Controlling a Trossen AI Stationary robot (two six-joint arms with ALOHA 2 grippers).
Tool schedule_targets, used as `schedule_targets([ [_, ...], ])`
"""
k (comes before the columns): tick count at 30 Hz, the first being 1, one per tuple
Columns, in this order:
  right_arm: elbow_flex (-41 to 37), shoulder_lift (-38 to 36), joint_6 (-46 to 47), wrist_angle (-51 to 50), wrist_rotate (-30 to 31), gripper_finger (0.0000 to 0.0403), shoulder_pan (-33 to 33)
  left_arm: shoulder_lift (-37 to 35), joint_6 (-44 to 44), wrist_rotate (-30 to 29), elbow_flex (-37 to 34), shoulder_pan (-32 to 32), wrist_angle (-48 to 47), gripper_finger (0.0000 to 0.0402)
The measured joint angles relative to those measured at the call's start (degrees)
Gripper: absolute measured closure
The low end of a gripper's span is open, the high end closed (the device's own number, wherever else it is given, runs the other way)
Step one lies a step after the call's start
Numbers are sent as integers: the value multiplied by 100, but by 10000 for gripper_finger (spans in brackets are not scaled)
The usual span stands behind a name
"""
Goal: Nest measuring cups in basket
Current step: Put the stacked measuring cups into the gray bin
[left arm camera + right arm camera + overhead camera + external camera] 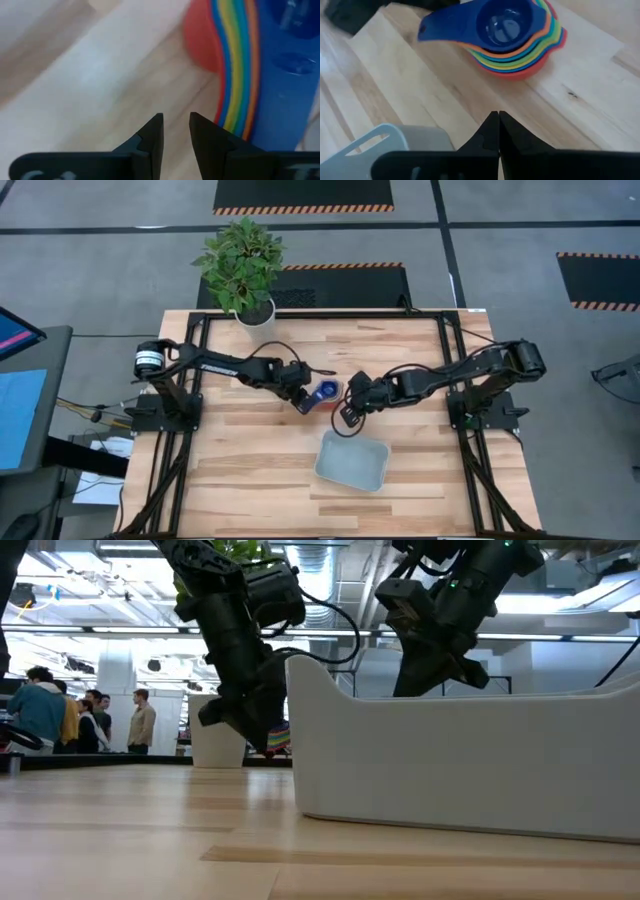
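Left gripper point(303, 402) fingers slightly apart, empty, just beside nested measuring cups point(325, 392) stack on table; right gripper point(347, 418) pinched closed, near basket point(352, 461).

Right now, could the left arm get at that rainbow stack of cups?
Probably yes. The left gripper sits right beside the stacked measuring cups, jaws slightly apart, with only bare table between them. The right gripper hangs clear.

Nested measuring cups point(512, 37) beside basket point(352, 461)

Both arms reach inward toward the middle. The left claw point(303, 404) has a small gap between its fingers; the right claw point(347, 416) is closed, empty.
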Motion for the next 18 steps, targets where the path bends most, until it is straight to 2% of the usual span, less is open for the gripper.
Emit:
schedule_targets([
  [8,0,0,14,-16,295,366,-170,0,-381,78,7,-450,420,320],
  [12,0,0,16,-6,229,366,-267,0,-439,61,7,-582,435,320],
  [15,1,0,-18,53,-78,369,-337,-6,-439,53,9,-598,146,320],
  [18,0,0,-20,52,-364,373,-442,-22,-439,78,9,-581,-569,320],
])
